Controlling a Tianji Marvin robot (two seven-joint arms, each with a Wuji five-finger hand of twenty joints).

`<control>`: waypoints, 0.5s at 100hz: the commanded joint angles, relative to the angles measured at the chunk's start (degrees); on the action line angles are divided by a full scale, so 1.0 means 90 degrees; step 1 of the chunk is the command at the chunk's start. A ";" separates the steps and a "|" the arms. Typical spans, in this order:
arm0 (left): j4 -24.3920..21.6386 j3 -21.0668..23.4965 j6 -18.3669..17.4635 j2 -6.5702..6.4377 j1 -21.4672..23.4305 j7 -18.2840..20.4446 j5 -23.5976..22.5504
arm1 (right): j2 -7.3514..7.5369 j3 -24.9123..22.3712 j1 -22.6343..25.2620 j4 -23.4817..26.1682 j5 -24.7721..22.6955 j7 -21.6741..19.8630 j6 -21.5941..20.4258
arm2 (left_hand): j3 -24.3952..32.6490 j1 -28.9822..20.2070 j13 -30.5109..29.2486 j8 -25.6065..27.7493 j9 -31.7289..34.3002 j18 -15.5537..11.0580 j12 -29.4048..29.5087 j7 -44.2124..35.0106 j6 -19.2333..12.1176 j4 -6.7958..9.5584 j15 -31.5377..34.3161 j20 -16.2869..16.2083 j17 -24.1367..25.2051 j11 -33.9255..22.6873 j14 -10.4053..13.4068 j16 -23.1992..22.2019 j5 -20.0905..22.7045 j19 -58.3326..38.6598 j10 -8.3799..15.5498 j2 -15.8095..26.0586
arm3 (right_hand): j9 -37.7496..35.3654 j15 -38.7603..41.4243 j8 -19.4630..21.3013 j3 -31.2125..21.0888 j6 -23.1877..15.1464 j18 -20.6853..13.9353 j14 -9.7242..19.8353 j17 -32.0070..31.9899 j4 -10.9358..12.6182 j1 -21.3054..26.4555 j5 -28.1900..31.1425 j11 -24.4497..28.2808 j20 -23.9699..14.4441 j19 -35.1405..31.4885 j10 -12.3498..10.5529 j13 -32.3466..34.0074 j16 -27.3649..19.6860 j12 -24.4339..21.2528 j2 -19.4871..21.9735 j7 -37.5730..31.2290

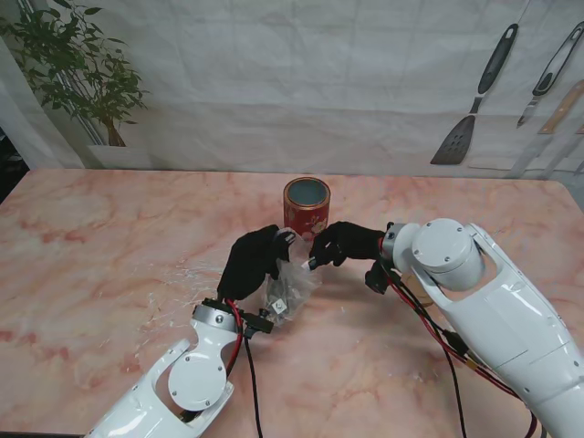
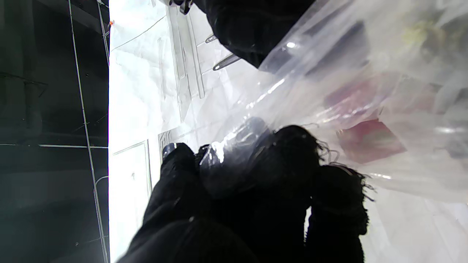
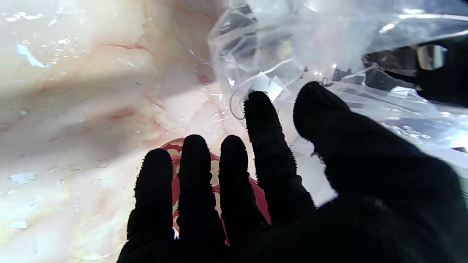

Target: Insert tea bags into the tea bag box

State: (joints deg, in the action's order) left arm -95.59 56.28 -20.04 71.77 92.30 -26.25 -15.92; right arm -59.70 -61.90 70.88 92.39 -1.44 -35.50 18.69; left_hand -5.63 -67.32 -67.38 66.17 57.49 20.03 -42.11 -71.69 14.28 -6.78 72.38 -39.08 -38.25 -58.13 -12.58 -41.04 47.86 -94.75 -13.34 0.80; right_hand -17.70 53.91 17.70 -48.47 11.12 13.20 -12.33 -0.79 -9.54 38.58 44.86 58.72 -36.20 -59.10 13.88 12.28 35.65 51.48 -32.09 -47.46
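A red tea tin (image 1: 307,206) stands open-topped at the table's middle, and its red wall (image 3: 215,174) shows between my right fingers. My left hand (image 1: 251,263) is shut on a clear plastic bag (image 1: 292,285) with several tea bags in it, held just nearer to me than the tin. Its fingers (image 2: 278,164) clutch the film (image 2: 329,84). My right hand (image 1: 344,244) reaches to the bag's mouth from the right, thumb and index apart. The index fingertip (image 3: 257,100) touches a white tea bag tag (image 3: 270,87) on a string inside the bag (image 3: 292,47).
The pink marble table (image 1: 109,255) spreads to both sides. A potted plant (image 1: 78,68) stands at the far left. Spatulas and a knife (image 1: 479,96) hang on the white back wall at the far right. Cables (image 1: 438,333) trail along my right forearm.
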 commanded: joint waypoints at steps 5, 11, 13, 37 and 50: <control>-0.0067 -0.0040 -0.0069 0.0015 0.0012 0.0055 0.0043 | 0.0068 0.0081 0.0006 -0.0082 -0.0115 -0.0184 -0.0010 | 0.0296 -0.0492 0.0024 0.0079 0.0002 -0.0235 0.0054 -0.0305 -0.0159 0.0288 -0.0155 -0.0061 -0.0003 -0.0027 -0.0088 0.0000 0.0058 -0.0113 0.0320 0.0553 | -0.0068 0.0219 -0.0085 0.0042 -0.0057 0.0035 0.0019 0.0024 -0.0122 -0.0071 0.0279 0.0160 0.0076 -0.0190 -0.0077 0.0133 0.0072 0.0048 -0.0059 0.0183; -0.0065 -0.0058 -0.0092 0.0016 0.0015 0.0059 0.0051 | 0.0080 0.0118 -0.0009 -0.0089 -0.0170 -0.0207 -0.0009 | 0.0296 -0.0491 0.0020 0.0080 0.0003 -0.0236 0.0054 -0.0306 -0.0159 0.0288 -0.0156 -0.0062 -0.0003 -0.0027 -0.0084 0.0000 0.0058 -0.0113 0.0319 0.0555 | -0.0048 0.0246 0.0199 -0.0041 -0.0040 0.0043 0.0030 0.0022 -0.0025 -0.0253 0.0361 0.0178 0.0109 -0.0232 -0.0077 0.0127 0.0069 0.0047 -0.0078 0.0554; -0.0065 -0.0064 -0.0098 0.0017 0.0016 0.0060 0.0053 | 0.0083 0.0131 -0.0016 -0.0091 -0.0188 -0.0213 -0.0014 | 0.0293 -0.0489 0.0019 0.0080 0.0003 -0.0236 0.0054 -0.0306 -0.0159 0.0287 -0.0156 -0.0062 -0.0004 -0.0027 -0.0082 0.0000 0.0058 -0.0113 0.0321 0.0553 | -0.0049 0.0251 0.0215 -0.0047 -0.0043 0.0026 0.0030 0.0023 -0.0007 -0.0286 0.0368 0.0182 0.0111 -0.0235 -0.0081 0.0129 0.0071 0.0049 -0.0082 0.0586; -0.0068 -0.0107 -0.0138 0.0023 0.0004 0.0089 0.0113 | 0.0095 0.0328 -0.0128 -0.0100 -0.0319 -0.0234 -0.0087 | 0.0296 -0.0494 0.0018 0.0082 -0.0001 -0.0238 0.0053 -0.0304 -0.0161 0.0288 -0.0159 -0.0066 -0.0009 -0.0026 -0.0087 -0.0002 0.0052 -0.0117 0.0322 0.0556 | -0.0041 0.0300 0.1024 -0.0285 -0.0028 0.0067 0.0032 0.0074 0.0367 -0.0665 0.0506 0.0217 0.0166 -0.0314 -0.0086 0.0168 0.0083 0.0060 -0.0282 0.1215; -0.0068 -0.0116 -0.0139 0.0025 0.0006 0.0111 0.0167 | 0.0092 0.0474 -0.0229 -0.0157 -0.0296 -0.0264 -0.0168 | 0.0294 -0.0488 0.0018 0.0083 0.0000 -0.0235 0.0054 -0.0304 -0.0157 0.0287 -0.0160 -0.0067 -0.0009 -0.0024 -0.0087 -0.0003 0.0055 -0.0116 0.0324 0.0560 | -0.0048 0.0320 0.1067 -0.0467 -0.0028 0.0087 0.0035 0.0131 0.0253 -0.0555 0.0455 0.0241 0.0182 -0.0360 -0.0107 0.0207 0.0088 0.0064 -0.0540 0.1158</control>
State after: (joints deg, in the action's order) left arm -95.61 55.35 -21.06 71.80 92.33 -26.07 -14.85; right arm -58.82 -58.22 69.15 91.17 -4.12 -36.94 17.89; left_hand -5.63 -67.32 -67.38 66.18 57.49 20.03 -42.11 -71.69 14.28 -6.78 72.38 -39.08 -38.25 -58.13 -12.61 -41.04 47.86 -94.75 -13.34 0.80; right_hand -17.70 54.64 26.74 -50.76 10.98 13.23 -12.33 -0.12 -7.68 34.95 47.59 59.36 -34.84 -60.50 13.77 12.34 35.74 51.50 -33.76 -36.79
